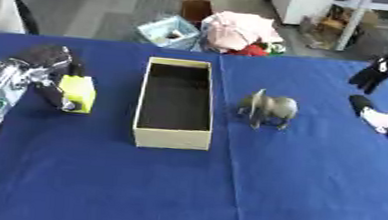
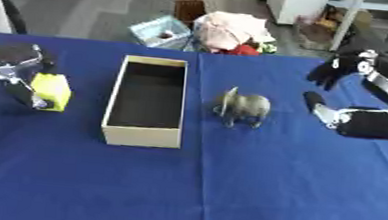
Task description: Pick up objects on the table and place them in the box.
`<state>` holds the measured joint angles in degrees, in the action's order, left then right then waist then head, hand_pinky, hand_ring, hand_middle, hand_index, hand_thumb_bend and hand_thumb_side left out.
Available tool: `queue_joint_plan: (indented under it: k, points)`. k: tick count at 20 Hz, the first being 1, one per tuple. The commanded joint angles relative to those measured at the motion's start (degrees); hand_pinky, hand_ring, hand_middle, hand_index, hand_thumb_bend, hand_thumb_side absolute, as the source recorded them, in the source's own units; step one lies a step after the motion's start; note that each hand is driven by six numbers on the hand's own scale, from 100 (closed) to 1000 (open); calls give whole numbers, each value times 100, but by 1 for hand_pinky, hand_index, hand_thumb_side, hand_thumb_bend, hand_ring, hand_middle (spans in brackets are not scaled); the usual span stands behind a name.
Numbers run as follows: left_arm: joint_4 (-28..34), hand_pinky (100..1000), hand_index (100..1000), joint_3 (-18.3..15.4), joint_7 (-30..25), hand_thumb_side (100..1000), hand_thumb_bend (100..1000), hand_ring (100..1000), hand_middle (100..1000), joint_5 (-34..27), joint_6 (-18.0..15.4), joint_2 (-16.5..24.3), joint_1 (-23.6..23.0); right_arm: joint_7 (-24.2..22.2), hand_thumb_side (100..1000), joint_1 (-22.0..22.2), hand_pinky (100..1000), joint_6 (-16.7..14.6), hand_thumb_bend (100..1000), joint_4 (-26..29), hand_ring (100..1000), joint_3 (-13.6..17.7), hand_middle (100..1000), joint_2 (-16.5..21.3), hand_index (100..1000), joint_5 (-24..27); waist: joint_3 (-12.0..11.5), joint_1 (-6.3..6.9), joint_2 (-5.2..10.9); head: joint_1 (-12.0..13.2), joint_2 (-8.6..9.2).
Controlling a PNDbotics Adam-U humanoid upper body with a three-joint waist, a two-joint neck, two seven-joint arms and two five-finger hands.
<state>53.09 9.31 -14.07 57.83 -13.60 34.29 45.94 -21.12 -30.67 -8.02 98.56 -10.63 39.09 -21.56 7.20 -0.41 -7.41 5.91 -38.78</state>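
box (image 1: 171,135) empty, none placed | left hand (image 1: 56,72) pinches yellow block (image 1: 78,93) left of box | elephant (image 2: 243,106) untouched right | right hand (image 2: 344,90) spread

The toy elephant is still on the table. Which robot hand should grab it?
Probably the right hand. It hangs open on the elephant's side of the box, with only bare blue cloth between them. The left hand is busy at the yellow block beyond the box.

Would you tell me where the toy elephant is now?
The toy elephant stands on the blue table, just right of the box, left of the right hand.
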Motion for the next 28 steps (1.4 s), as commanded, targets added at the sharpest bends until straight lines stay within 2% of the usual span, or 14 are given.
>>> queue_joint_plan:
  k: [1, 5, 11, 21, 28]
  points:
    - [385, 474, 538, -17, -1, 191, 492, 356, 375, -147, 29, 274, 189, 18, 523, -49, 718, 8, 151, 46, 584, 57, 570, 112, 716, 45, -2, 10, 93, -2, -53]
    - [799, 476, 540, 41, -33, 204, 504, 360, 379, -310, 80, 314, 372, 14, 525, -46, 718, 5, 150, 43, 584, 50, 570, 121, 716, 43, -20, 29, 119, -7, -70]
    - [1075, 494, 548, 314, -224, 209, 497, 375, 388, -214, -64, -22, 694, -33, 528, -71, 719, -12, 150, 40, 584, -2, 570, 91, 716, 53, 25, 44, 165, 41, -92]
    - [965, 497, 551, 681, -418, 202, 493, 380, 393, 55, -438, -851, 909, -123, 531, -161, 718, -39, 146, 35, 583, -91, 569, -1, 715, 80, 255, 76, 198, 171, -98]
    - [726, 522, 590, 836, -545, 200, 527, 424, 435, 190, -637, -1068, 767, -126, 532, -164, 717, -35, 148, 27, 581, -86, 567, -17, 715, 86, 305, 99, 183, 169, -83]
